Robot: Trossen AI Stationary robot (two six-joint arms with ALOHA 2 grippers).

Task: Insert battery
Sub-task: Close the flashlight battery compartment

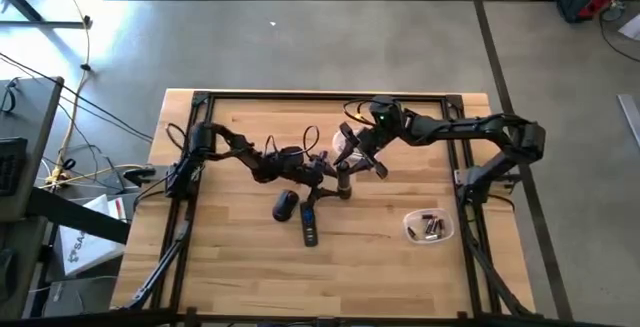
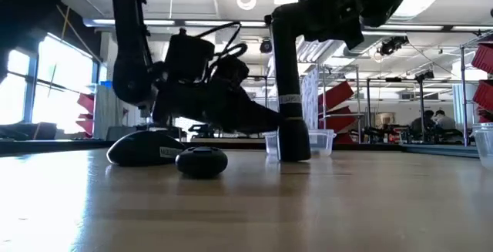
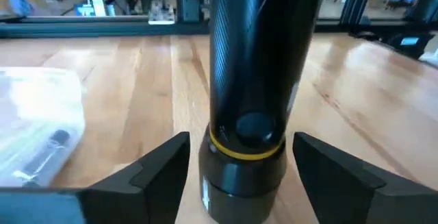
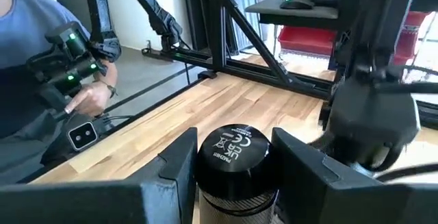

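A black flashlight (image 2: 289,90) with a yellow ring (image 3: 241,153) stands upright on its wide head in the middle of the table. My right gripper (image 4: 234,159) is shut on the flashlight's top end. My left gripper (image 3: 241,148) is open low down near the head, one finger on either side of the barrel, with a narrow gap on each side. Batteries (image 1: 432,229) lie in a clear tub (image 3: 37,125) toward the right edge. My right gripper pinches the round tail cap (image 4: 233,152) at the flashlight's top end between its two fingers, one on each side of the cap. The fingers come from above, slanting in from the table's right. The flashlight stands upright with its head (image 2: 293,146) on the table.
A dark computer mouse (image 1: 285,205) and a black remote (image 1: 309,225) lie just in front of the flashlight. A clear cup (image 1: 345,143) stands behind it. In the right wrist view a person in a blue shirt (image 4: 27,59) holds a device beyond the left edge.
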